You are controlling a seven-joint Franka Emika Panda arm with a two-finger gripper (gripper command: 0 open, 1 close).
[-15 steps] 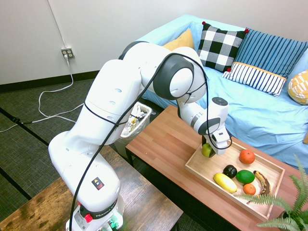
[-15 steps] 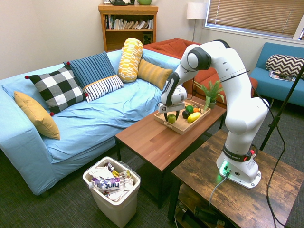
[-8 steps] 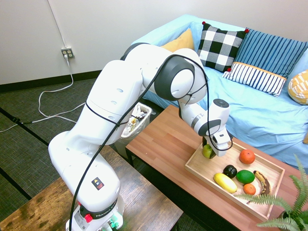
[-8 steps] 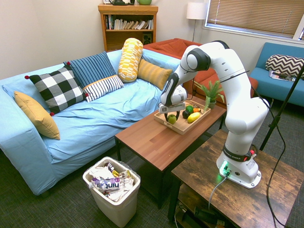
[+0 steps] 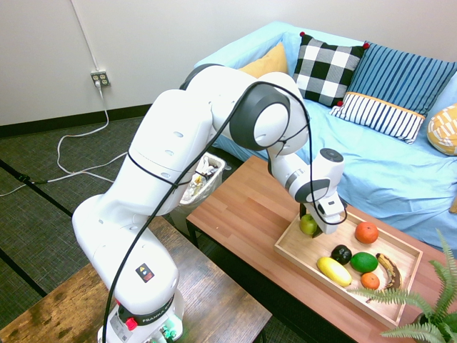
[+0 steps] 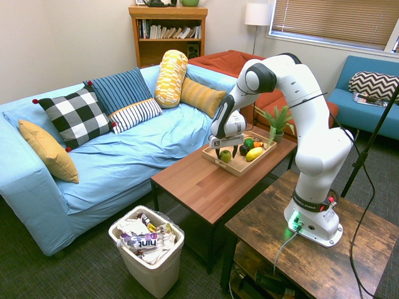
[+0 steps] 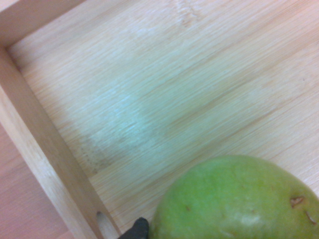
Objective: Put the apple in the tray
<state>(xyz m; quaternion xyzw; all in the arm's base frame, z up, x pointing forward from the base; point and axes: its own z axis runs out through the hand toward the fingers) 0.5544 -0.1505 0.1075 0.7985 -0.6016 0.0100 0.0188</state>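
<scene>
On the wooden coffee table (image 5: 243, 207), the tray (image 5: 303, 259) is sitting with the apple (image 5: 308, 225) resting in its near corner, away from the other fruit so nothing gets knocked; the gripper (image 6: 225, 149) is hanging straight down over the apple, fingers spread apart, judged to be releasing it. In the bin (image 6: 148, 246) by the table, a wrapper is showing the word "hint".

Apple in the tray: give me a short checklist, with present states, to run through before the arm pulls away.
1. Apple inside the tray, at its corner nearest the arm: ok.
2. Apple resting on the tray floor: ok in the wrist view.
3. Gripper open around the apple: cannot tell, the fingers are hard to make out.
4. Apple apart from the orange and the yellow fruit: ok.
5. Space above the gripper free for a straight lift: ok.
6. Tray lying flat on the coffee table: ok.
</scene>
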